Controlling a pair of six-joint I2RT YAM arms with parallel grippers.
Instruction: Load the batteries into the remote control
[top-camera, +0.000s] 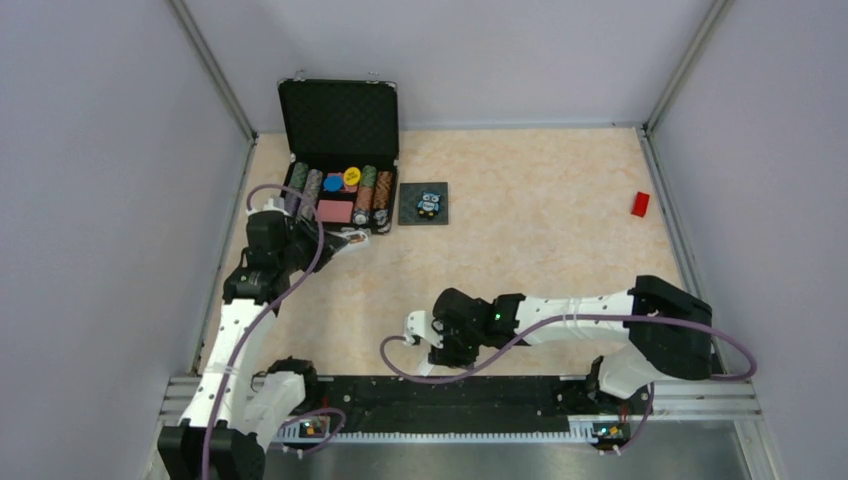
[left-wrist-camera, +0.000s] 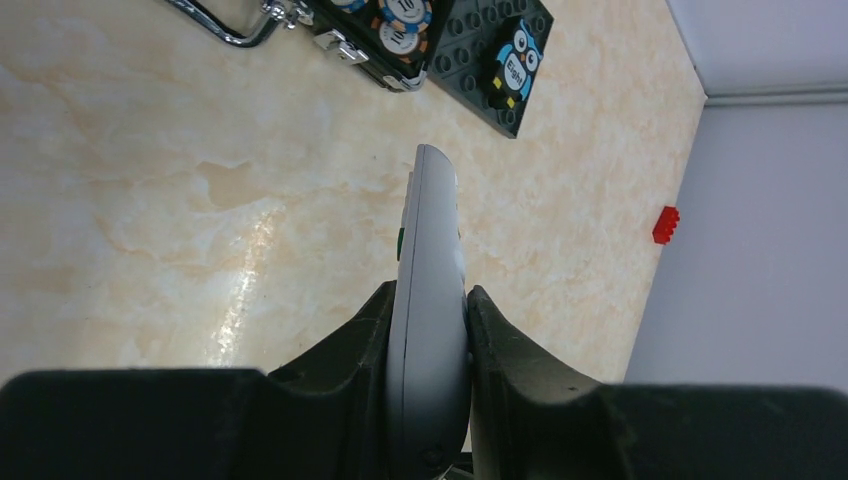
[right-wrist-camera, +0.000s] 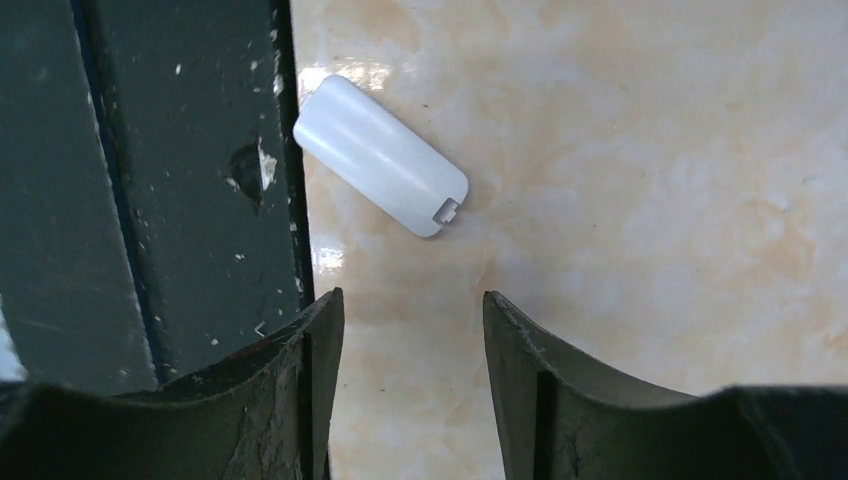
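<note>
The left tool (left-wrist-camera: 430, 300) is closed on the slim white plastic remote control (left-wrist-camera: 430, 220). Its two black fingers (left-wrist-camera: 365, 330) press against the remote's broad faces near one end. The remote control stands on edge in the grip, and its free end points away from the wrist. A small green button shows on the face turned left in the left wrist view. Seen from above, the left tool (top-camera: 345, 240) holds it just in front of the near right corner of the open black case (top-camera: 338, 120), which has rows of poker chips in its tray. Whether the remote's far end touches the pale marbled bench (top-camera: 540, 230) cannot be told.

A dark square studded tile with a blue owl picture (top-camera: 424, 203) lies flat just beside the case on its right. A small red plastic block (top-camera: 640, 203) sits well apart from the case, far to its right.

The right tool (right-wrist-camera: 412, 310) is far from the case, toward the near edge of the bench and to the case's right. Its jaws stand partly open with nothing between them. Just beyond its fingertips, a small white rounded plastic cover with a latch tab (right-wrist-camera: 380, 155) lies flat on the bench. One end of the cover reaches the edge of the scuffed dark strip (right-wrist-camera: 180, 180) along the near side.
</note>
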